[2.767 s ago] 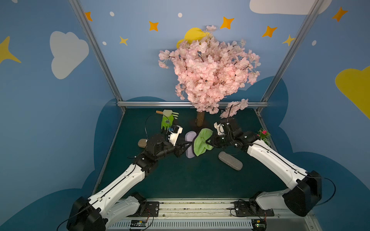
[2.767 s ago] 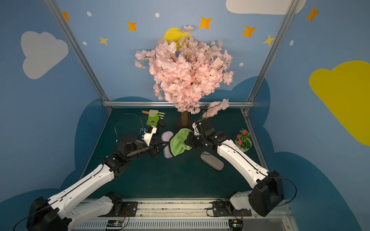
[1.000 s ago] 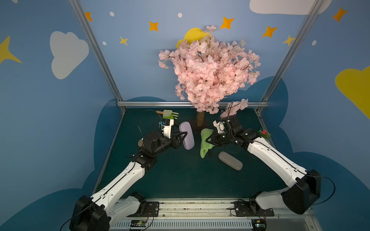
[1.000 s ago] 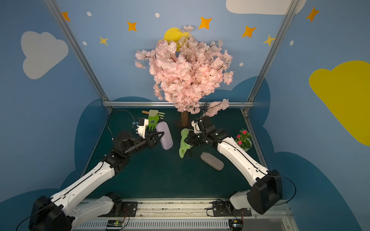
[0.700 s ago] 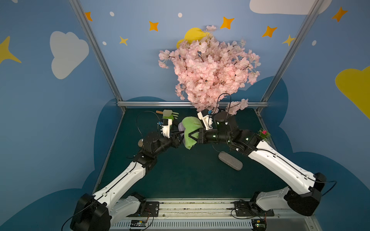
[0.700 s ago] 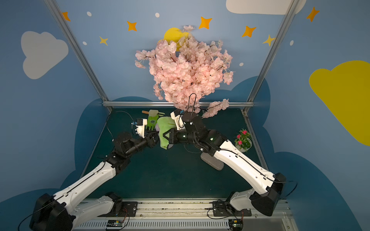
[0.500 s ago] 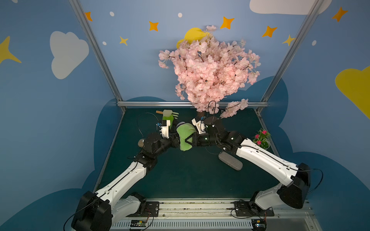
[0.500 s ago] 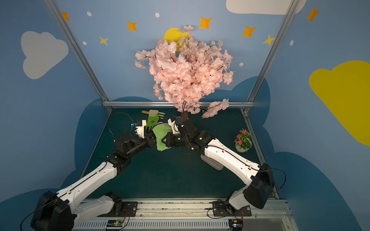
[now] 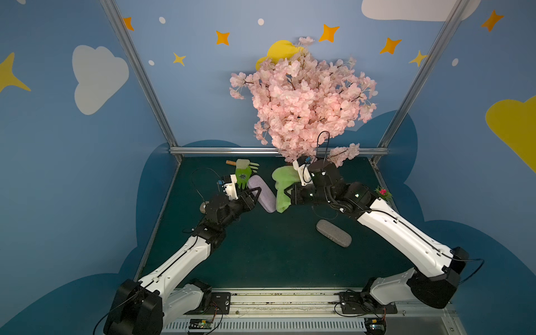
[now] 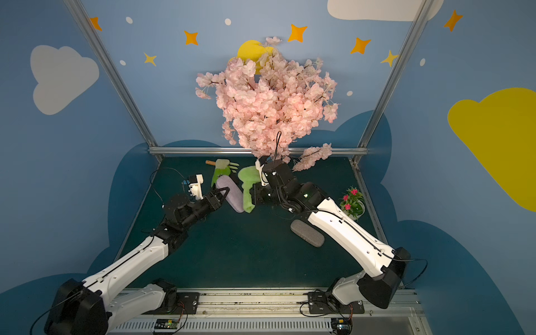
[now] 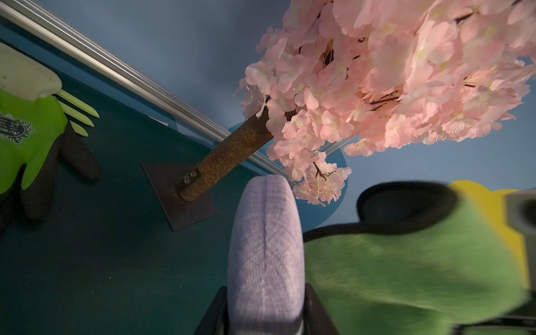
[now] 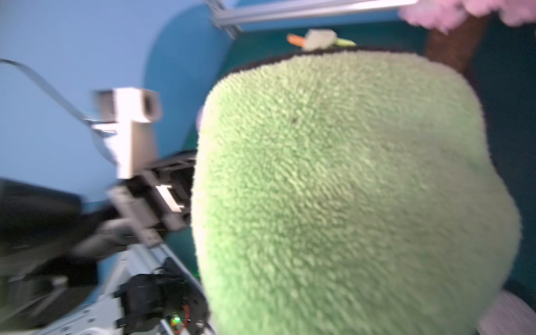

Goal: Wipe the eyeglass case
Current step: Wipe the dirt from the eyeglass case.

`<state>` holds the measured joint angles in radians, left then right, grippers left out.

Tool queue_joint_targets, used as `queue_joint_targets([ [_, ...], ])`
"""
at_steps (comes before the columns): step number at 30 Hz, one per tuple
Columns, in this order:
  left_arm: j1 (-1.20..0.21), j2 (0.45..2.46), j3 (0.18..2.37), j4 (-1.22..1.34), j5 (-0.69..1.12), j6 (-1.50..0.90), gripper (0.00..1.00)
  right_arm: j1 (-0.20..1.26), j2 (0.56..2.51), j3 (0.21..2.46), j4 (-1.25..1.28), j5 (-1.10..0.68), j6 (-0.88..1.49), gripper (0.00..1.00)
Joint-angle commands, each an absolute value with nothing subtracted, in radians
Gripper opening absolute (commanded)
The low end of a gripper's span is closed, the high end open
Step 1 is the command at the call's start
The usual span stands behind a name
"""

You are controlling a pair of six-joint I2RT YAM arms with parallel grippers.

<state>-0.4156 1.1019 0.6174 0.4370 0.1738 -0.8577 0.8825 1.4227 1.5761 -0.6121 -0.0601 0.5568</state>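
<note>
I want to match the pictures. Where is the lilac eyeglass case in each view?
In a top view: lilac eyeglass case, slanted, between the gardening glove and the green cloth.
In a top view: same place, beside the cloth.
Left wrist: close up, the cloth beside it.
Right wrist: hidden behind the cloth; not clearly seen.
Shared landmark: the pink blossom tree, in all four.

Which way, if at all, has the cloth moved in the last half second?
Yes. The cloth has slid rightward, away from the glove, uncovering the lilac case.
</note>
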Motion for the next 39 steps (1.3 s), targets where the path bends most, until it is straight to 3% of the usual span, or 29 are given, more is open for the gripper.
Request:
queue_joint_targets([
  [1,-0.427,1.125,0.628,0.488,0.191,-0.9,0.03,0.912,1.456,1.477,-0.449,-0.159,0.628,0.0],
  [4,-0.425,1.105,0.606,0.522,0.173,-0.927,0.03,0.908,1.463,1.34,-0.328,-0.172,0.707,0.0],
  [10,-0.413,1.079,0.636,0.497,0.184,-0.905,0.03,0.777,1.4,1.169,-0.444,-0.166,0.675,0.0],
  [13,-0.414,1.09,0.659,0.485,0.212,-0.892,0.03,0.717,1.362,1.209,-0.584,-0.115,0.572,0.0],
  [17,-0.427,1.094,0.655,0.481,0.193,-0.84,0.03,0.787,1.41,1.46,-0.734,-0.063,0.423,0.0],
  [20,-0.439,1.116,0.665,0.479,0.192,-0.816,0.03,0.852,1.469,1.59,-0.721,-0.122,0.473,0.0],
  [24,-0.449,1.14,0.688,0.479,0.212,-0.801,0.03,0.912,1.493,1.489,-0.426,-0.198,0.619,0.0],
  [27,-0.451,1.121,0.694,0.462,0.218,-0.791,0.03,0.905,1.519,1.417,-0.364,-0.21,0.702,0.0],
  [35,-0.449,1.102,0.699,0.458,0.218,-0.743,0.03,0.729,1.33,1.121,-0.525,-0.132,0.628,0.0],
  [39,-0.449,1.114,0.691,0.455,0.227,-0.725,0.03,0.709,1.288,1.242,-0.662,-0.087,0.535,0.0],
])
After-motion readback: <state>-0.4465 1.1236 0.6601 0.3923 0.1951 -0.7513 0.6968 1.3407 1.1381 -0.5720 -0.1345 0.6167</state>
